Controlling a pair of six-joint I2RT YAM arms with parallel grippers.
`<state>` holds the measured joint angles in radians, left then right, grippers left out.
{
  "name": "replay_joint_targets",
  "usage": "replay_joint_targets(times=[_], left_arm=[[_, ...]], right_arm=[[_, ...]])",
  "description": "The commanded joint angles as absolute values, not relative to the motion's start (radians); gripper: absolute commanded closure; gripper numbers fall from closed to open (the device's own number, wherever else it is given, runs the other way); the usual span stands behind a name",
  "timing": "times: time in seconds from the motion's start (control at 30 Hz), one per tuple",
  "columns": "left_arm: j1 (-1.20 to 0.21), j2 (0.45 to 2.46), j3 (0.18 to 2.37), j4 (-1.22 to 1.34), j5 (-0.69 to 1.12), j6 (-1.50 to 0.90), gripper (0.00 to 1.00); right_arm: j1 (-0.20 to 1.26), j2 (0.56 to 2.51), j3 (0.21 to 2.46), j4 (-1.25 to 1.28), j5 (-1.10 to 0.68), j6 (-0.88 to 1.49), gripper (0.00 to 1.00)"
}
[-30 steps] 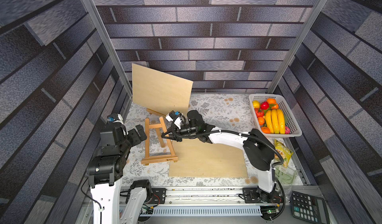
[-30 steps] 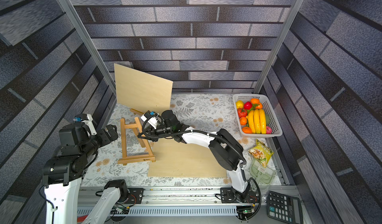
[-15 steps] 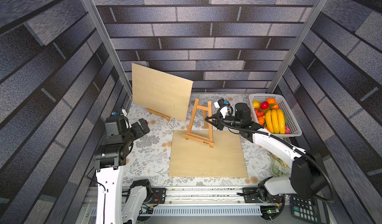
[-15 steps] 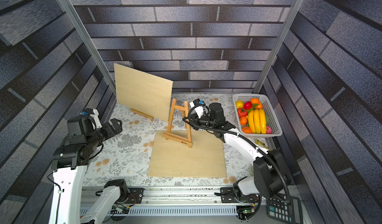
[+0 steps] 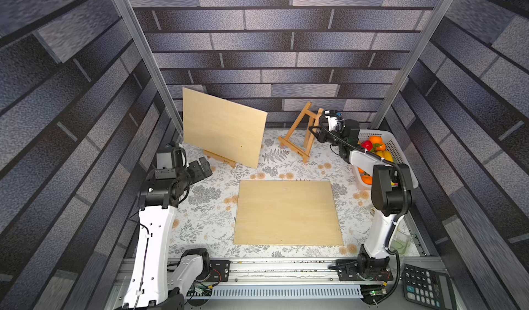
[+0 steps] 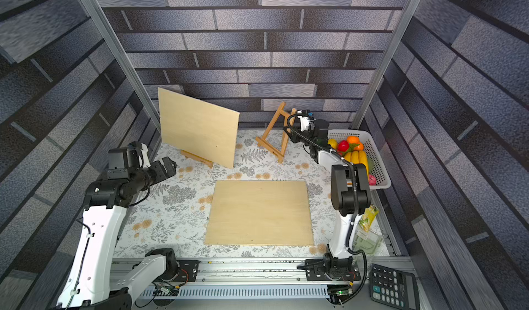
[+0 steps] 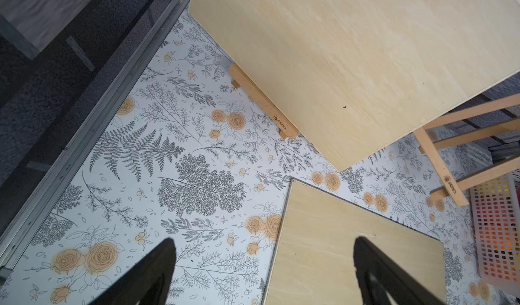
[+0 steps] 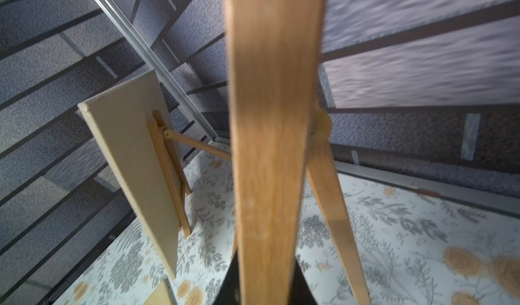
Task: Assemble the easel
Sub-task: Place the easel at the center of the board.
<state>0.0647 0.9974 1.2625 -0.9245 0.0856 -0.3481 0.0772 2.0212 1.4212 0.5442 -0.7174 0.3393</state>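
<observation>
Easel work at the back right: the right gripper (image 5: 314, 129) is pinching one front leg of the small easel (image 5: 292, 151), high up near the top, and the wrist view shows that leg filling the gap between its fingers. The frame stands upright just beside the fruit basket (image 6: 379, 162). Its ledge faces the room and its rear strut is swung out behind. I can't tell whether its feet are on the floral mat (image 5: 211, 208) or just above it.

Over at the back left, the other easel (image 5: 219, 158) already carries an upright board (image 5: 223, 128). The flat board (image 5: 286, 211) lies on the mat in the middle, well apart from both easels. The left gripper (image 5: 201, 167) hangs over the mat on its own side, fingers spread wide and holding nothing.

My read is that this is the standing-up step for the small easel. Next it needs all three feet planted with the strut wide enough to hold, then a gentle release, because a jerk could topple a frame this light. After that the flat board has to come up off the mat and onto that ledge, and getting under its edge looks like the awkward part.
</observation>
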Motion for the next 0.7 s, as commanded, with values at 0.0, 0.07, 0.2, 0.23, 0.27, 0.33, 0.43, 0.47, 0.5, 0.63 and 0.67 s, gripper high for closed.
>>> replay_joint_targets(times=[0.0,0.07,0.2,0.23,0.27,0.33,0.43,0.47,0.5,0.63,0.67], left_arm=[[0.04,1.027,1.317,-0.965,0.043,-0.337,0.0],[0.022,1.043,1.324,-0.963,0.027,-0.341,0.0],[-0.009,1.061,1.32,-0.952,0.003,-0.356,0.0],[-0.018,1.06,1.315,-0.947,-0.002,-0.36,0.0],[-0.026,1.058,1.31,-0.944,-0.01,-0.362,0.0],[-0.035,1.052,1.299,-0.941,-0.019,-0.368,0.0],[-0.037,1.037,1.279,-0.94,-0.023,-0.372,0.0],[-0.037,1.031,1.275,-0.94,-0.023,-0.371,0.0],[-0.037,1.026,1.271,-0.942,-0.023,-0.369,0.0],[-0.037,1.014,1.27,-0.96,-0.026,-0.344,0.0],[-0.037,1.011,1.269,-0.963,-0.026,-0.336,0.0]], right_arm=[[0.058,2.105,1.557,0.672,-0.757,0.364,1.0],[0.057,2.151,1.633,0.61,-0.778,0.315,1.0],[0.059,2.202,1.673,0.584,-0.813,0.288,1.0],[0.061,2.207,1.661,0.585,-0.817,0.291,1.0],[0.066,2.209,1.646,0.592,-0.831,0.291,1.0],[0.08,2.208,1.615,0.581,-0.854,0.282,1.0],[0.094,2.194,1.541,0.589,-0.88,0.279,1.0],[0.097,2.19,1.512,0.6,-0.886,0.289,1.0],[0.096,2.184,1.487,0.617,-0.895,0.297,1.0],[0.094,2.16,1.414,0.579,-0.935,0.261,1.0],[0.096,2.153,1.401,0.568,-0.943,0.248,1.0]])
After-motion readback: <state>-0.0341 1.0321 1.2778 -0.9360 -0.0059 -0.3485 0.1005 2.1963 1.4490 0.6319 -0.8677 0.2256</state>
